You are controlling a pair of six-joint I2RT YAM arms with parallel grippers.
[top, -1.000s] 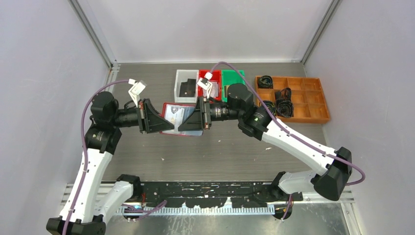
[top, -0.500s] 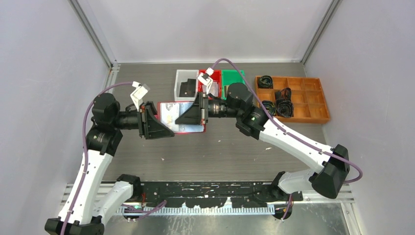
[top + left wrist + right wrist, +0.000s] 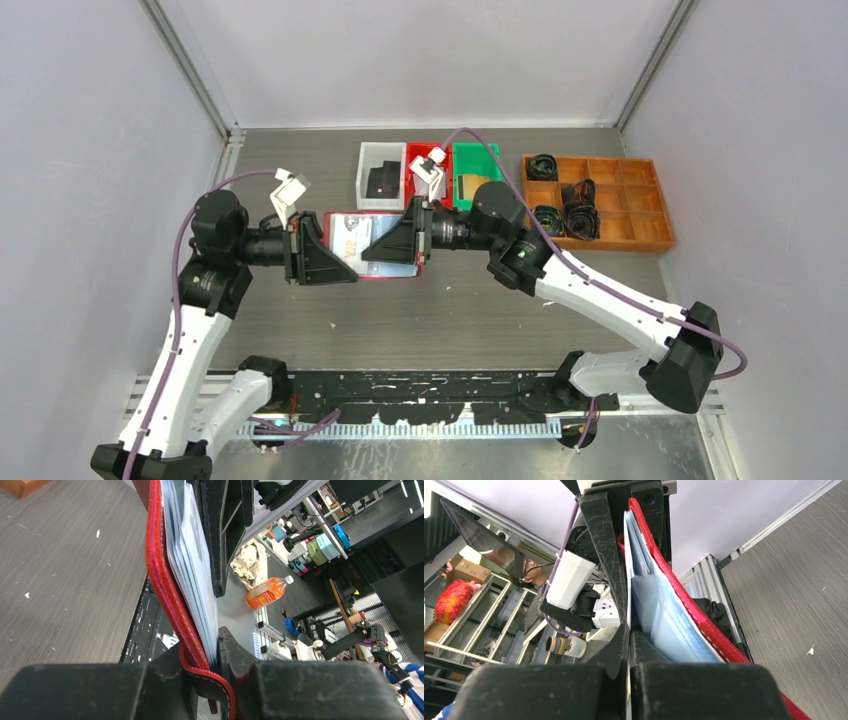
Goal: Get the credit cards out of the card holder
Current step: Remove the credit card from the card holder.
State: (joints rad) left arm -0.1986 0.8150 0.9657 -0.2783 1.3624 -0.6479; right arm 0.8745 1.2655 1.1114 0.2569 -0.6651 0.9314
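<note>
The red card holder (image 3: 385,268) hangs open above the table between my two grippers, its pale blue-grey pages (image 3: 352,238) facing up. My left gripper (image 3: 350,275) is shut on its left edge. In the left wrist view the red cover (image 3: 167,595) and the pages (image 3: 192,575) are pinched in the left gripper (image 3: 214,652). My right gripper (image 3: 366,256) is shut on a thin pale credit card edge (image 3: 627,555) beside the pages (image 3: 664,617) and red cover (image 3: 704,625). In the right wrist view the right gripper (image 3: 629,632) has its jaws pressed together.
At the back of the table stand a white bin (image 3: 372,160), a red bin (image 3: 414,152) and a green bin (image 3: 478,162). An orange compartment tray (image 3: 640,230) with black items is at the back right. Grey walls close in the left, right and back.
Both grippers and the card holder have shifted and tilted slightly above the table. The right arm's elbow has moved a little to the right. The right gripper has closed.
</note>
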